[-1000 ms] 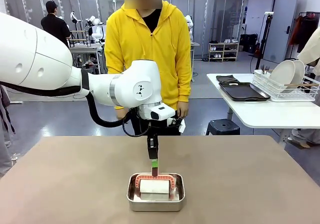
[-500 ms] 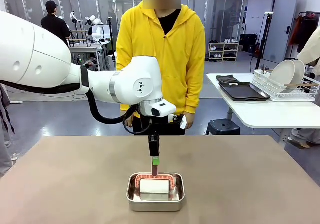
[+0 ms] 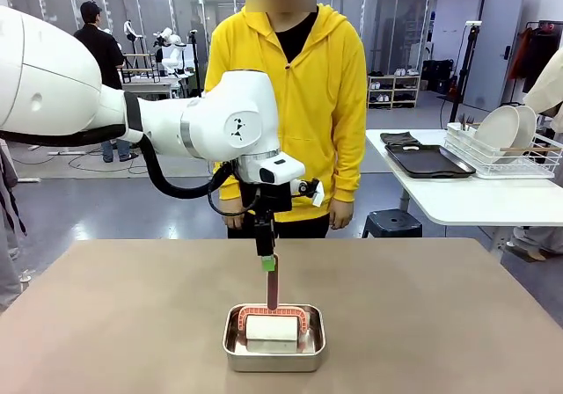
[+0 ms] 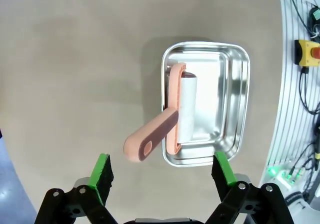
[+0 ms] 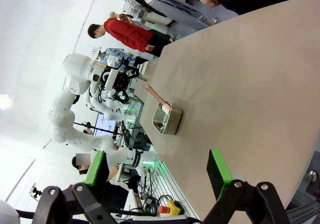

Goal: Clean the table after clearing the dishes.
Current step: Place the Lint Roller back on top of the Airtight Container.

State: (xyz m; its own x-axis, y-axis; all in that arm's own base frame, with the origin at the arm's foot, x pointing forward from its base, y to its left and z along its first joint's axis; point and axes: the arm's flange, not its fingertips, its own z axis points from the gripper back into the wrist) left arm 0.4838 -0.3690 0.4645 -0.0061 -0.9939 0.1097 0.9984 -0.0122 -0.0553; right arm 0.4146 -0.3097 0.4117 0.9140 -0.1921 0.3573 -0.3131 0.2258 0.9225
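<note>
Near the robot's edge of the table [image 3: 106,315], on the bare taupe top, stands a small steel pan [image 3: 274,339], and it serves as the landmark for everything else; inside the pan lies a roller [image 3: 272,326] with a white drum in a pink frame, and its pink handle [image 3: 272,287] leans up and out over the pan's far rim, which suits a grasp from above without reaching into the pan; directly above the pan hangs the left gripper [image 3: 266,262], pointing straight down with its green pads just at the handle's tip; the left wrist view shows the jaws spread wide, a green pad on either side of the handle, which is free between them, so nothing is held; the right gripper [image 5: 160,171] is likewise spread wide and empty, well away from the pan and looking at it across a long stretch of table; beyond the pan, at the far edge, a person in a yellow hoodie [image 3: 283,104] stands with hands low and takes no part; the dishes [image 3: 501,134] are racked on a white side table [image 3: 457,196], well to the right of the pan, beside dark trays [image 3: 427,159]; with the top cleared and the roller parked, the task looks nearly finished.
</note>
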